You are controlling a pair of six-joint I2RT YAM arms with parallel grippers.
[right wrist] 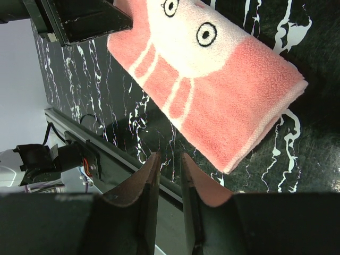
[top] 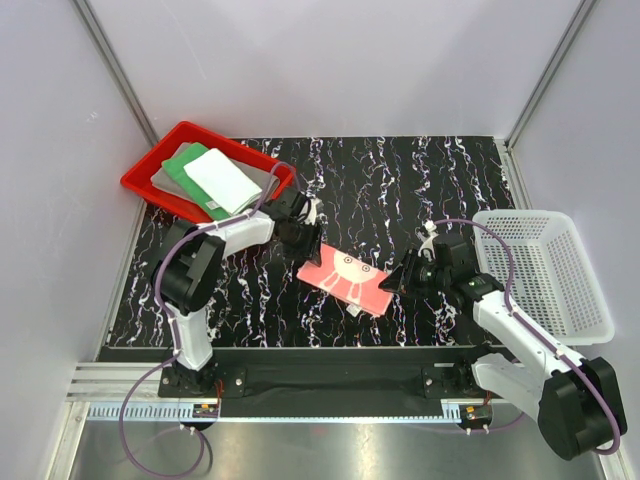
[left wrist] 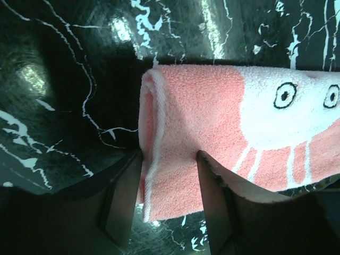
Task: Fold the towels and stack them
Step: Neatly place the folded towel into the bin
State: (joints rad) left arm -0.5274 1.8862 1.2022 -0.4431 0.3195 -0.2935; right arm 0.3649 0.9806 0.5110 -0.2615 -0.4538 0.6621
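A salmon-pink towel (top: 341, 272) with a white cartoon face lies folded in the middle of the table. My left gripper (top: 300, 240) is at its far-left end. In the left wrist view its jaws (left wrist: 170, 155) stand open astride the folded edge of the pink towel (left wrist: 212, 133), which lies flat between them. My right gripper (top: 396, 280) sits just off the towel's right end. Its jaws (right wrist: 170, 155) are narrowly open with nothing between them, beside the pink towel (right wrist: 223, 90). A grey towel (top: 163, 173), a green towel (top: 186, 164) and a white towel (top: 222, 180) lie stacked in the red tray (top: 140, 186).
The red tray sits at the back left, close behind my left arm. A white mesh basket (top: 545, 270) stands at the right edge of the table. The table's black front rail (right wrist: 106, 149) runs just beyond my right fingers. Light walls enclose the table.
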